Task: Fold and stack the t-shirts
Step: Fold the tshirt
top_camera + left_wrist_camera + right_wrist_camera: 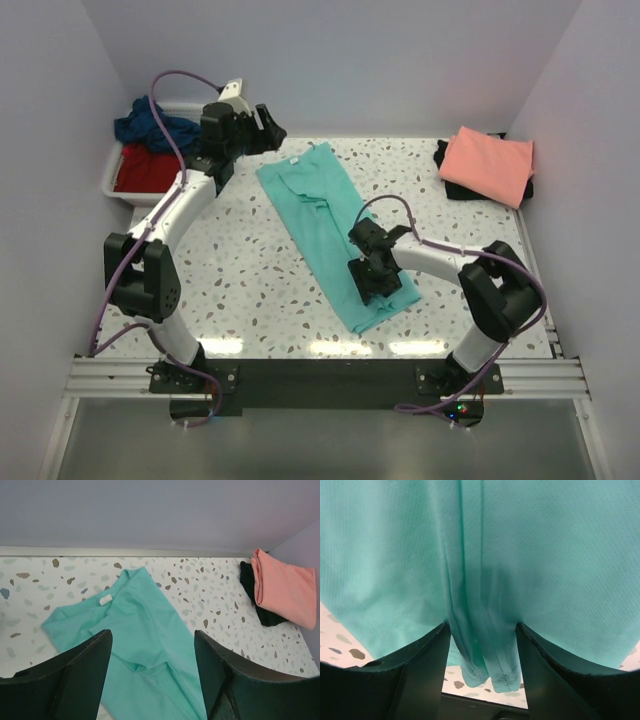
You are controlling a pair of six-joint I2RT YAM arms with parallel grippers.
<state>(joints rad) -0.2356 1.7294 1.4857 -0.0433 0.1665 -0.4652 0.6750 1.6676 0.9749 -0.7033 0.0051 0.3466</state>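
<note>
- Jaws, L: spread wide, empty, hanging above the far-left counter (240, 270) just beside the collar end of the turquoise-teal t-shirt (320, 215); no contact w/ cloth.
- Jaws, R: also spread wide, nothing pinched; set low over the shirt's near hem end, w/ the two inner fold edges running between the fingers. Whether the tips press the cloth: cannot tell.
- Turquoise-teal t-shirt: folded lengthwise into a long strip, sleeves turned in, lying flat & diagonal across mid counter; collar w/ white label (105, 599) toward far left, hem toward near right.
- Stack: salmon-pink t-shirt (487, 163), folded, on top of black t-shirt (443, 160), far-right corner, well apart from the strip.
- Unfolded stock: navy blue t-shirt (135, 128) & red t-shirt (143, 170) heaped in white tub (110, 180), far left.
- Step (judged): lengthwise folds done; crosswise fold, hem to collar, not yet done.
- Handling (judged): thin knit, light, limp, no stiffness; sags & drapes once lifted, so an unsupported middle will droop. Plies prob. slide over each other; a shallow pinch may take the top ply only & open the fold.
- Where to grip (judged): hem end, near each corner, deep enough to catch all plies; lift low, carry to the collar end, lay flat.
</note>
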